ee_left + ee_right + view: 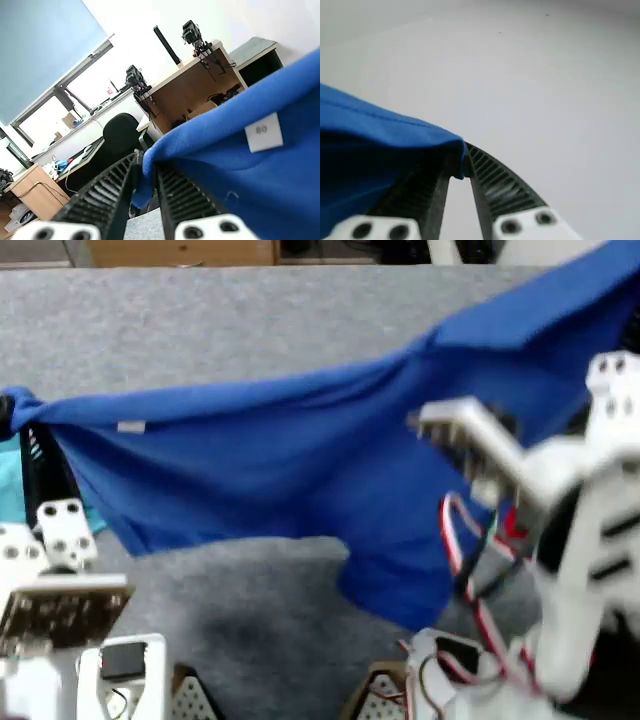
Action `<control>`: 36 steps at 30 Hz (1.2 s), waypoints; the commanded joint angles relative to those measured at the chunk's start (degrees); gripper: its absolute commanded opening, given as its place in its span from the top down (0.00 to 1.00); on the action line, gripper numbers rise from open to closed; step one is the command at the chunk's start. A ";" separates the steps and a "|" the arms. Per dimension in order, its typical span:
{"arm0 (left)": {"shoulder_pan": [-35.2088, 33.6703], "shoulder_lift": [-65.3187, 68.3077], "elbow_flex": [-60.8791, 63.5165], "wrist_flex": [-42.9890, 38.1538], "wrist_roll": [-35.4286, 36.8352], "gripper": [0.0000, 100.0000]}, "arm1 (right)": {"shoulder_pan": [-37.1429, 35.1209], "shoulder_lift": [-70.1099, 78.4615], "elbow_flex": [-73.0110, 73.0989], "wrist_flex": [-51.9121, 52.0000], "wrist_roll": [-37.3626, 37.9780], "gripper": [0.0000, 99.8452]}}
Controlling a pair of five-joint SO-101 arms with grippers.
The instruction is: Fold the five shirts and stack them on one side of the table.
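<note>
**Blue shirt (300, 460) hangs stretched over the grey surface (250, 320)**

The grey surface spans the high view. Above it the blue shirt is held up in the air, pulled out into a long band. The band runs from the left edge of the high view up toward its far right corner. The shirt's upper edge is taut, and the rest of the cloth sags below it in a wide drape. The lowest fold hangs near the middle of the surface, close to the bases of the arms.

The white right arm (590, 530) stands in front of the right part of the drape. In the right wrist view, the right gripper (462, 165) has its black ribbed fingers (497, 182) clenched on a hemmed edge of the shirt. The cloth falls away to one side of them.

The left gripper (146, 161) is at the left end of the band. Its fingers (117, 187) are closed tight on a bunched corner of the shirt.

A strip of teal cloth (8, 480) shows at the left edge of the high view, just beside the left arm.

A small white label (130, 427) sits on the shirt just below the taut edge, near the left gripper.
</note>
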 commanded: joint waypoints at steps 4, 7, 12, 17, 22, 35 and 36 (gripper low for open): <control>-0.79 0.48 -8.09 8.18 0.53 0.98 | 1.19 -0.31 -7.60 0.88 -0.26 1.00; -0.79 0.92 -7.91 9.05 0.44 0.98 | 0.92 -0.22 -5.23 3.60 -0.26 1.00; -0.79 0.92 0.44 5.01 -2.02 0.98 | -0.31 -0.13 5.14 4.57 -0.18 1.00; -1.23 0.92 16.62 -5.98 -6.51 0.98 | -5.14 -0.13 19.12 3.08 -0.18 1.00; -1.23 1.01 35.78 -25.05 -9.14 0.98 | -8.48 -0.04 36.62 -11.87 -0.18 1.00; -0.88 9.71 60.40 -63.82 -9.93 0.98 | -10.95 14.11 55.43 -57.76 4.66 1.00; -0.88 12.00 59.16 -64.62 -9.93 0.98 | -10.95 16.04 54.46 -58.99 4.66 1.00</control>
